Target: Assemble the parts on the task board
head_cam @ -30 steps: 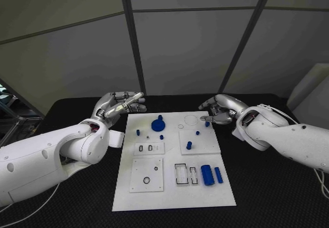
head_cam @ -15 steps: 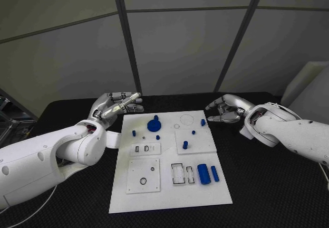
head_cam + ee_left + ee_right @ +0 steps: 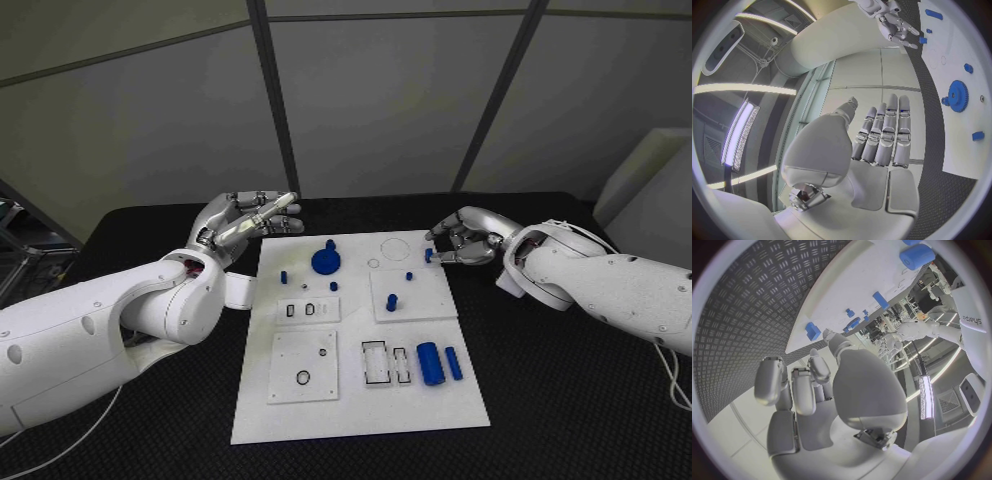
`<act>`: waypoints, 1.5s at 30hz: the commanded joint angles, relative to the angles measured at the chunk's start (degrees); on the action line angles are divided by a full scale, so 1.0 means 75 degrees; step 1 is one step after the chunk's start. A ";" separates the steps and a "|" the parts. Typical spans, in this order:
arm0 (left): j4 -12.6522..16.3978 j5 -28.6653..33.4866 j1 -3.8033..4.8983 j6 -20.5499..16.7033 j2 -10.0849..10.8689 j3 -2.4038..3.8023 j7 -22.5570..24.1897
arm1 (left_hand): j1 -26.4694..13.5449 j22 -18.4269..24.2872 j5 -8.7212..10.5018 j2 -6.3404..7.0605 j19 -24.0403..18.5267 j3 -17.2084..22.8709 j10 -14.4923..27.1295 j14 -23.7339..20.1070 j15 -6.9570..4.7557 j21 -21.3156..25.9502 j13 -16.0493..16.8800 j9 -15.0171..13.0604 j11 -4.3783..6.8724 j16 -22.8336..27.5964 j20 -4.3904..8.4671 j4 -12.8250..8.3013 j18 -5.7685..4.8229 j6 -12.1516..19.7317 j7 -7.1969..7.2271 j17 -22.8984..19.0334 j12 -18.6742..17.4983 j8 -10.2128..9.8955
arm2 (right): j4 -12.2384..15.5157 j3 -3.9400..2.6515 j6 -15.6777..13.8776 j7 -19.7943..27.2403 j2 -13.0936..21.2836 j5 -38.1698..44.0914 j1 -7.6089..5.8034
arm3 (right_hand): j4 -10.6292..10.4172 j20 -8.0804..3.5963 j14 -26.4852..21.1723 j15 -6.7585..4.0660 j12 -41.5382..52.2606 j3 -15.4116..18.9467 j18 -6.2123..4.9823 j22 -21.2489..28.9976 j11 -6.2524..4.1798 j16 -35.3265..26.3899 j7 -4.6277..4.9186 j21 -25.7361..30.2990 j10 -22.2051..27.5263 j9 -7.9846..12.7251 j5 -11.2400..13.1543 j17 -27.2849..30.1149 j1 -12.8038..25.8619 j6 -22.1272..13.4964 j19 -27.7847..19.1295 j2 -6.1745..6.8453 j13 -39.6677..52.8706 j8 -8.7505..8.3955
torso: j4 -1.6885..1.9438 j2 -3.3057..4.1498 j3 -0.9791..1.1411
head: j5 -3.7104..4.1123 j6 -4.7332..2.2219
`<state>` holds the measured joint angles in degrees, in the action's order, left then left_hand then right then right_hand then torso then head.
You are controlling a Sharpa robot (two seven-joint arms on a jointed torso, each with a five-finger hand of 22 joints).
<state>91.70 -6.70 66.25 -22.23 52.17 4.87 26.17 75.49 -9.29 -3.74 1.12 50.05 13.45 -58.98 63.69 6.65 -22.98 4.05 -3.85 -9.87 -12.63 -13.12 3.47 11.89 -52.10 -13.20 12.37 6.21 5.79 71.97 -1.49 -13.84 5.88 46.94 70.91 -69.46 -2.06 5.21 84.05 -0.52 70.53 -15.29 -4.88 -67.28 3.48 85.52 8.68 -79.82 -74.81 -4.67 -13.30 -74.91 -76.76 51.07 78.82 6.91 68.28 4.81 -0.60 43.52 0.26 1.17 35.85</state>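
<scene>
The white task board [image 3: 361,400] lies in the middle of the black table. A blue gear [image 3: 327,262] stands near its far edge, and a small blue peg [image 3: 428,256] stands at the far right corner. My right hand [image 3: 462,238] hovers right beside that peg with loosely bent fingers and nothing in them. In the right wrist view its thumb tip [image 3: 833,338] points at the peg [image 3: 812,331], a small gap apart. My left hand [image 3: 245,222] is off the board's far left corner, flat with fingers straight [image 3: 882,135], and holds nothing.
Small blue pegs [image 3: 391,302] stand on the board's right middle plate. A thick blue cylinder [image 3: 430,360] and a slimmer one [image 3: 453,362] lie toward the near right, beside a slotted frame [image 3: 387,365]. A square plate with a ring [image 3: 307,368] sits near left.
My right hand drew away to the right half a second ago and has come back left to the corner peg. The left hand has kept its pose.
</scene>
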 commanded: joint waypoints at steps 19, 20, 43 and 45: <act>-0.0039 -0.0039 0.0012 0.0111 -0.0027 0.0007 0.0035 | -0.0019 0.0007 -0.0020 -0.0074 -0.0041 0.0037 0.0003 -0.0023 0.0029 0.0039 -0.0002 0.0004 -0.0053 0.0042 -0.0003 0.0004 -0.0191 0.0047 -0.0105 0.0007 -0.0027 -0.0034 | -0.0209 -0.0001 0.0130 -0.0144 -0.0152 0.0164 0.0105 | -0.0043 0.0035 0.0520 -0.0010 0.0121 0.0114 0.0068 -0.0069 0.0043 -0.0024 0.0036 0.0013 -0.0104 -0.0057 -0.0039 -0.0758 -0.0019 0.0296 0.0013 -0.0141 0.0100 0.0177 | -0.0012 -0.0010 0.0013 | -0.0024 0.0049; -0.0041 -0.0039 0.0012 0.0112 -0.0028 0.0007 0.0034 | -0.0019 0.0007 -0.0020 -0.0074 -0.0041 0.0037 0.0003 -0.0023 0.0029 0.0039 -0.0002 0.0004 -0.0053 0.0042 -0.0003 0.0004 -0.0191 0.0047 -0.0105 0.0007 -0.0027 -0.0034 | -0.0214 -0.0001 0.0115 -0.0149 -0.0159 0.0165 0.0105 | -0.0049 0.0037 0.0522 -0.0008 0.0126 0.0117 0.0068 -0.0070 0.0045 -0.0022 0.0039 0.0012 -0.0109 -0.0058 -0.0044 -0.0763 -0.0016 0.0307 0.0015 -0.0154 0.0105 0.0183 | -0.0010 -0.0010 0.0013 | -0.0022 0.0049; -0.0039 -0.0039 0.0012 0.0120 -0.0014 0.0007 0.0025 | -0.0019 0.0007 -0.0020 -0.0074 -0.0041 0.0037 0.0003 -0.0023 0.0029 0.0039 -0.0002 0.0004 -0.0053 0.0042 -0.0003 0.0004 -0.0191 0.0047 -0.0105 0.0007 -0.0027 -0.0034 | -0.0378 -0.0003 -0.0079 -0.0224 -0.0320 0.0165 0.0105 | -0.0073 0.0035 0.0536 -0.0021 0.0226 0.0086 0.0078 -0.0130 0.0019 0.0000 0.0005 -0.0014 -0.0201 -0.0122 0.0008 -0.0814 -0.0069 0.0679 0.0063 -0.0385 0.0203 0.0400 | -0.0007 -0.0010 0.0016 | -0.0023 0.0083; -0.0038 -0.0039 0.0012 0.0121 -0.0013 0.0007 0.0024 | -0.0019 0.0007 -0.0020 -0.0074 -0.0041 0.0037 0.0003 -0.0023 0.0029 0.0039 -0.0002 0.0004 -0.0053 0.0042 -0.0003 0.0004 -0.0191 0.0047 -0.0105 0.0007 -0.0027 -0.0034 | -0.0378 -0.0003 -0.0086 -0.0227 -0.0326 0.0165 0.0105 | -0.0073 0.0035 0.0536 -0.0021 0.0226 0.0086 0.0078 -0.0130 0.0019 0.0000 0.0005 -0.0014 -0.0201 -0.0122 0.0008 -0.0814 -0.0069 0.0680 0.0063 -0.0384 0.0204 0.0400 | -0.0006 -0.0009 0.0016 | -0.0023 0.0082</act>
<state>91.34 -6.70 66.25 -22.04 52.07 4.87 26.17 75.49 -9.31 -3.74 1.12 50.05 13.45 -58.98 63.69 6.65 -22.98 4.05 -3.85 -9.87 -12.64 -13.12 3.47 11.90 -52.10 -13.20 12.36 6.21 5.81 69.12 -1.48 -13.71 4.29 44.55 71.93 -68.59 -2.40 5.43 84.05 -0.51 72.04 -14.63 -4.88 -68.17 3.68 85.52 8.73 -79.82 -75.86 -5.51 -13.51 -74.90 -77.05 55.78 79.04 4.48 69.76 7.48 -0.63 43.44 0.35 1.02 36.45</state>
